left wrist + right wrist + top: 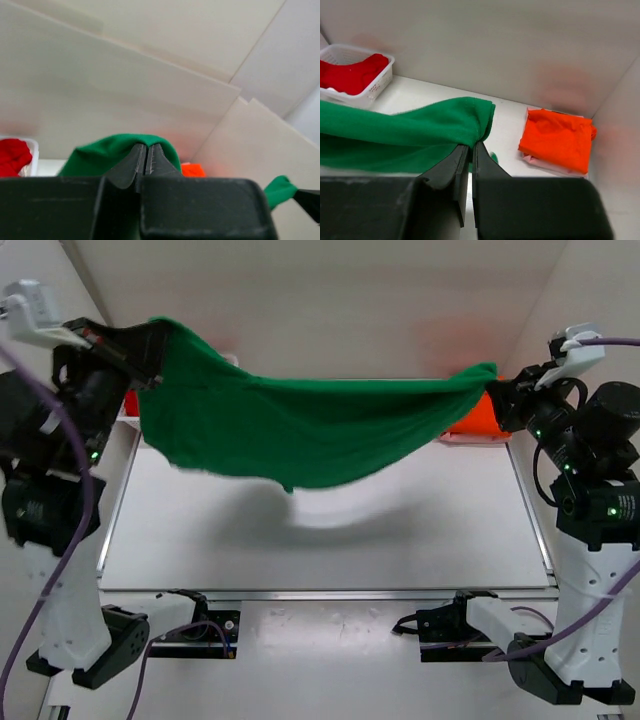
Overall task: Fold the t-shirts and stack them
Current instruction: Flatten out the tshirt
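Soft green t-shirt (300, 430) hangs in a sagging band over matte white worktop (420, 540), ends pinched by left gripper (146, 152) and right gripper (471, 150). Orange t-shirt (557, 137) folded back right; red t-shirt (350, 75) in mesh basket (377, 87).

At least four shirts — one green t-shirt (300, 430), one orange t-shirt (557, 140), one pink t-shirt, one red t-shirt (350, 75) — one basket (380, 82), two arms (60, 500) (595, 500).

**Soft cloth, hard plastic**

The green t-shirt (300, 430) is matt, slightly fuzzy cloth. The orange t-shirt (557, 140) and red t-shirt (350, 75) are matt cloth too. The basket (379, 84) is white mesh plastic. The left hand (147, 149) and right hand (471, 149) look like matt black plastic. The counter (400, 540) is smooth and pale.
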Motion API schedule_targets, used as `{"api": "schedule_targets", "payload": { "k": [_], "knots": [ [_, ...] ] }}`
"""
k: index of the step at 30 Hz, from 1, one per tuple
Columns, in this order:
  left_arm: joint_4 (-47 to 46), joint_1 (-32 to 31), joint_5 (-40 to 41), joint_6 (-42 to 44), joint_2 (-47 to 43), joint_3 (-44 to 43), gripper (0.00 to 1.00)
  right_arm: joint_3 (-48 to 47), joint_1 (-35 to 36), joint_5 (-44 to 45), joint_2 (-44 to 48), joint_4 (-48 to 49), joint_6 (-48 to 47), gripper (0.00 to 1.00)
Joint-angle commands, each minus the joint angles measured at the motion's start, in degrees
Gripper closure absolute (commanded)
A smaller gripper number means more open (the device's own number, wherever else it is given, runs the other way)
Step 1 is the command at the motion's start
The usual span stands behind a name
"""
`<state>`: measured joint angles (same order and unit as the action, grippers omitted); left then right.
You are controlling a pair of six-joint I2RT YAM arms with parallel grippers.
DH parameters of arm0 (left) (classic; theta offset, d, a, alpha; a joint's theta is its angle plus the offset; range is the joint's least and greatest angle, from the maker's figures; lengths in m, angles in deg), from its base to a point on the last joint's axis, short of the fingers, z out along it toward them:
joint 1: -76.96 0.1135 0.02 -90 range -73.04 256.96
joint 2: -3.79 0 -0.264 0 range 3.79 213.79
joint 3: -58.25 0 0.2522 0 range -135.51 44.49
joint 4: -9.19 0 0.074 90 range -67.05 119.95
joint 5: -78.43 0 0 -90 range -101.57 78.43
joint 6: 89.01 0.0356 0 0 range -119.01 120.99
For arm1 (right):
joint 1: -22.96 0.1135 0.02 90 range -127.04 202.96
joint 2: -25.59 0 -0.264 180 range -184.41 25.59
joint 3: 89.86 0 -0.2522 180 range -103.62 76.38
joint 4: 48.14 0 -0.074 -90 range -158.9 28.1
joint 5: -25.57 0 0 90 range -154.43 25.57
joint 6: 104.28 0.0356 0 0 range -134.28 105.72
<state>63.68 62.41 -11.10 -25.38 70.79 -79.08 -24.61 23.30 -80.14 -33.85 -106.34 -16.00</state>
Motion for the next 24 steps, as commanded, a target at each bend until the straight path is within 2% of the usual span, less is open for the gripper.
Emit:
{"api": "schedule_targets", "payload": {
  "k": [1,4,10,13,15,19,24],
  "knots": [
    [-1.96,1.62,-3.28,-0.62,7.34,6.04,1.00,0.35,-0.25,-0.55,-6.64,0.23,0.66,1.00],
    [-2.50,3.47,-7.14,0.00,13.21,6.24,1.00,1.50,-2.53,-2.84,-10.68,3.22,0.49,1.00],
    [-1.44,6.10,-7.59,3.34,29.03,-6.58,1.00,-0.52,-2.18,-1.79,-21.23,9.71,-0.31,0.99],
    [-1.96,8.21,-8.90,3.08,34.67,-12.74,1.00,-6.21,-2.19,-1.35,-27.38,9.64,-0.57,1.00],
    [-3.55,9.88,-10.39,2.47,35.83,-13.63,1.00,-10.00,-2.10,-0.65,-32.21,9.47,-1.18,1.00],
    [-6.36,13.39,-13.03,0.71,35.75,-13.45,1.00,-23.86,-3.24,-1.87,-38.73,5.96,-0.31,1.00],
    [-7.68,13.84,-14.44,1.06,33.55,-10.38,1.00,-22.85,-7.80,-6.62,-40.14,10.08,3.91,1.00]
  ]
}}
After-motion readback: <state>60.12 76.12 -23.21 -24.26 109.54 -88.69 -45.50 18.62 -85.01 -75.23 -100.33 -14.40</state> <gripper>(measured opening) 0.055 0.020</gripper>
